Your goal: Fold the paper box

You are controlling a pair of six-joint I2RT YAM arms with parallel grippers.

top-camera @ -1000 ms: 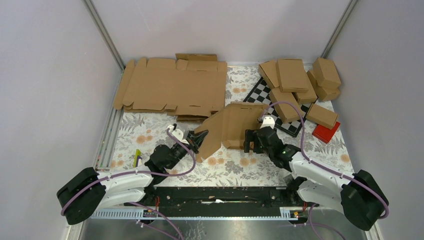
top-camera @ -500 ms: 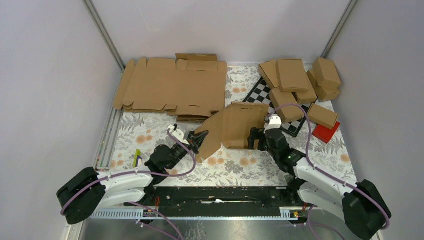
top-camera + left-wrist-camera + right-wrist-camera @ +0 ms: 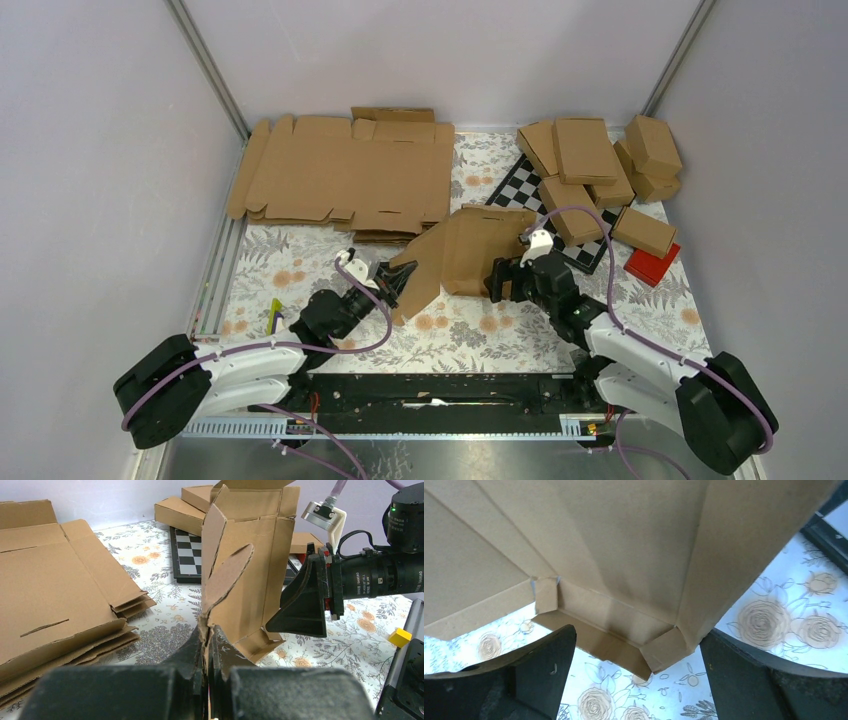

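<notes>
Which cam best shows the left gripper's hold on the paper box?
Left wrist: left gripper shut on a paper box flap, close up. Top external shows it small; right wrist shows only box panels.

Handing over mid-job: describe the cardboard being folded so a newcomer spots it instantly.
On the floral table, find the centre. The paper box stands partly raised there, pinched by the left gripper; other blanks lie flat, cartons are closed.
</notes>
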